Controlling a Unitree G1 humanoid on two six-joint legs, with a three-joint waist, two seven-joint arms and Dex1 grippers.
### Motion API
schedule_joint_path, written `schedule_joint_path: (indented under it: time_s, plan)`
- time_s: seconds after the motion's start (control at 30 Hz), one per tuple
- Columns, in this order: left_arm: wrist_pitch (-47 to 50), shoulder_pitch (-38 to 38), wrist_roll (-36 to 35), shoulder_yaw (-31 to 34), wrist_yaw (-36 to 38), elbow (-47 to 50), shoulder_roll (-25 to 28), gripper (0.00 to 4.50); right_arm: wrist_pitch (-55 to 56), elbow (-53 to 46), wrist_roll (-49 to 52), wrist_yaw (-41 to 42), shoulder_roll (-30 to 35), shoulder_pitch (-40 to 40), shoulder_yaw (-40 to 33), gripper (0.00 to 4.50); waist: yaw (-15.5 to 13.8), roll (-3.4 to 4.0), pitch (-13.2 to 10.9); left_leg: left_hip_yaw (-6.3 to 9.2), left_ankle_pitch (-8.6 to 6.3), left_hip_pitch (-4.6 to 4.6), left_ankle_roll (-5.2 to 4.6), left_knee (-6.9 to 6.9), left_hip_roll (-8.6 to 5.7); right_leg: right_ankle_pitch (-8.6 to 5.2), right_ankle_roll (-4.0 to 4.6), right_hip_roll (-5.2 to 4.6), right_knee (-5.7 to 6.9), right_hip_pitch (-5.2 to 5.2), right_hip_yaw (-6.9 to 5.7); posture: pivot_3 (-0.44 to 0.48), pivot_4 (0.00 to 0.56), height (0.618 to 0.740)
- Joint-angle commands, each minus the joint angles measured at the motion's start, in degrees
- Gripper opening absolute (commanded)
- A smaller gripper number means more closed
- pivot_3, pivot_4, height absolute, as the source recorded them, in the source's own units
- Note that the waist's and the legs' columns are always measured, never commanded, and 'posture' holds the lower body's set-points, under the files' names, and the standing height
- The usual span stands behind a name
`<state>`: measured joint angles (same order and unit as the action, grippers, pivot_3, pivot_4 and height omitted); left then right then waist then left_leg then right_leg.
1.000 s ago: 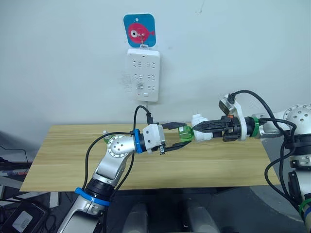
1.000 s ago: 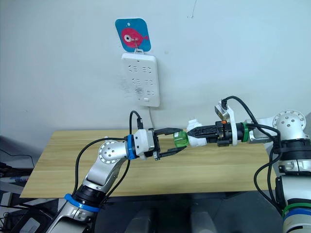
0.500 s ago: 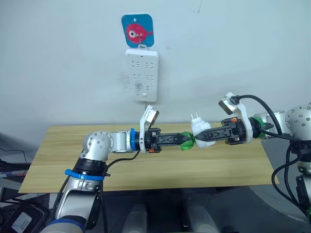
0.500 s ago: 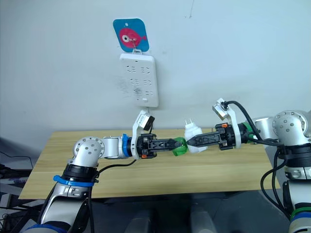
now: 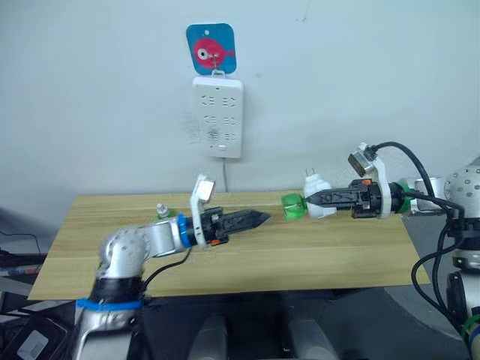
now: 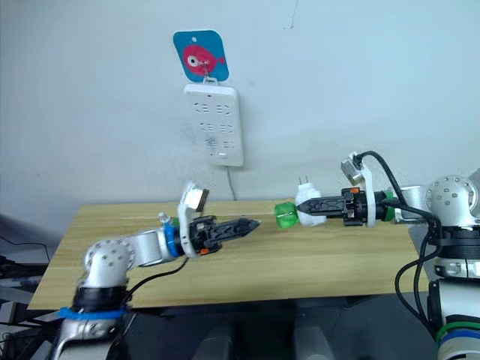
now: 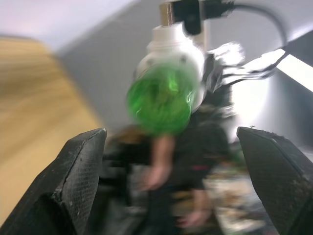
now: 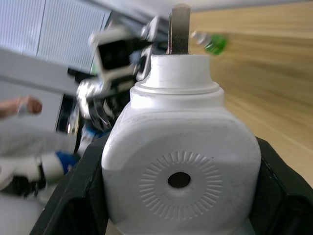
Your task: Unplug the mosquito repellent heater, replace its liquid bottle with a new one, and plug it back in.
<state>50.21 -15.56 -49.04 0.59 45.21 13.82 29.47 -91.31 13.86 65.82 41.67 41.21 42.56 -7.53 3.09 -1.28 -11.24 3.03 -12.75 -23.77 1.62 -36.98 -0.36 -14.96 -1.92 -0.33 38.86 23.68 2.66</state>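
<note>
R gripper point(image 5: 313, 199) grips heater point(image 5: 318, 203); L gripper point(image 5: 259, 218) empty, apart

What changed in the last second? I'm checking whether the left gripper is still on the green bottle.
The left gripper let go of the green bottle and drew back toward the robot's left. The right gripper still holds the mosquito repellent heater, bottle attached. The power strip stayed on the wall.
</note>
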Motion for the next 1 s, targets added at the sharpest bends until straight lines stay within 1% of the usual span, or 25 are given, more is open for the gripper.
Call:
schedule_joint_path:
  time_s: [0.03, 0.07, 0.1, 0.2, 0.27, 0.33, 0.4, 0.47, 0.63, 0.83, 1.0]
  plan:
    - [-43.91, 4.41, 31.06, -11.55, 7.33, 2.39, 4.76, 4.49, -0.64, 1.84, -0.70, -0.36, -1.19, 2.61, -3.24, 3.09, -0.36, 0.20, 0.20, -0.04, 0.01, 0.02, 0.02, 0.04, -0.02, 0.01, 0.03, 0.00, -0.03, -0.02, 0.04, -0.004, 0.096, 0.740]
    - [-54.88, 4.45, 37.25, -12.75, 6.09, -0.43, 4.59, 4.49, -0.88, 2.26, -1.00, -0.53, -1.72, 3.07, -3.49, 3.09, -0.73, 0.24, 0.25, -0.11, 0.05, 0.03, 0.08, 0.05, -0.04, 0.02, 0.06, -0.02, -0.06, -0.01, 0.09, -0.003, 0.101, 0.740]
    - [-63.95, 3.80, 42.42, -13.11, 3.33, -3.70, 3.96, 4.49, -1.06, 2.51, -1.19, -0.54, -2.25, 3.46, -3.55, 3.09, -1.21, 0.29, 0.30, -0.13, 0.05, 0.02, 0.08, 0.05, -0.03, 0.04, 0.09, -0.04, -0.13, -0.02, 0.10, -0.002, 0.106, 0.740]
    - [-87.05, 0.66, 55.94, -12.87, -5.30, -12.89, 2.73, 4.49, -1.19, 2.51, -0.69, -0.72, -3.15, 3.75, -3.40, 3.09, -1.88, 0.26, 0.40, -0.15, 0.06, -0.01, 0.08, 0.00, 0.02, 0.10, 0.14, -0.27, -0.24, -0.04, 0.09, 0.000, 0.106, 0.740]
    - [-97.07, -1.71, 63.12, -11.96, -11.23, -17.53, 2.03, 4.49, -1.19, 2.93, 0.19, -0.71, -3.17, 4.06, -2.88, 3.09, -2.41, 0.26, 0.41, -0.13, 0.06, -0.04, 0.07, -0.04, 0.01, 0.12, 0.10, -0.30, -0.25, -0.07, 0.05, 0.002, 0.115, 0.740]
    - [-103.52, -3.70, 68.98, -11.23, -16.62, -20.93, 1.45, 4.49, -1.19, 2.76, 0.93, -0.79, -3.07, 3.97, -2.26, 3.09, -2.70, 0.27, 0.41, -0.17, 0.05, -0.06, 0.05, -0.03, -0.04, 0.20, -0.04, -0.39, -0.28, -0.06, 0.05, 0.007, 0.123, 0.740]
    - [-107.50, -6.05, 73.61, -10.82, -21.20, -23.63, 0.56, 4.49, -1.19, 2.35, 2.56, -0.79, -2.87, 3.91, -1.13, 3.09, -2.82, 0.27, 0.41, -0.17, 0.04, -0.10, 0.03, -0.04, -0.07, 0.26, -0.15, -0.45, -0.28, -0.05, 0.02, 0.006, 0.129, 0.740]
    - [-109.55, -8.68, 77.15, -11.16, -24.85, -26.31, -0.31, 4.49, -1.19, 2.16, 4.26, -1.10, -2.89, 4.13, 0.01, 3.09, -2.85, 0.27, 0.41, -0.16, 0.03, -0.11, 0.01, -0.03, -0.09, 0.27, -0.17, -0.51, -0.25, -0.05, -0.03, 0.003, 0.137, 0.740]
    - [-110.66, -14.53, 82.55, -12.60, -31.14, -31.35, -2.69, 4.49, -1.19, 1.40, 8.82, -3.77, -3.15, 4.27, 1.71, 3.09, -2.72, 0.27, 0.41, -0.12, 0.03, -0.07, 0.01, -0.07, -0.08, 0.27, -0.17, -0.50, -0.09, -0.05, -0.11, -0.013, 0.155, 0.740]
    - [-113.33, -17.10, 84.59, -14.58, -34.80, -33.30, -2.93, 4.49, -1.19, 1.45, 13.66, -7.86, -3.25, 4.33, 2.12, 3.09, -2.31, 0.27, 0.41, -0.07, 0.04, -0.07, 0.01, -0.06, -0.07, 0.27, -0.18, -0.48, -0.02, -0.05, -0.16, -0.033, 0.164, 0.740]
    - [-115.30, -16.95, 84.63, -16.39, -35.26, -32.77, -2.18, 4.49, -1.19, 1.67, 16.61, -10.52, -3.02, 4.03, 2.01, 3.09, -1.63, 0.26, 0.41, -0.04, 0.04, -0.07, 0.00, -0.07, -0.07, 0.27, -0.18, -0.48, -0.01, -0.05, -0.17, -0.037, 0.167, 0.740]
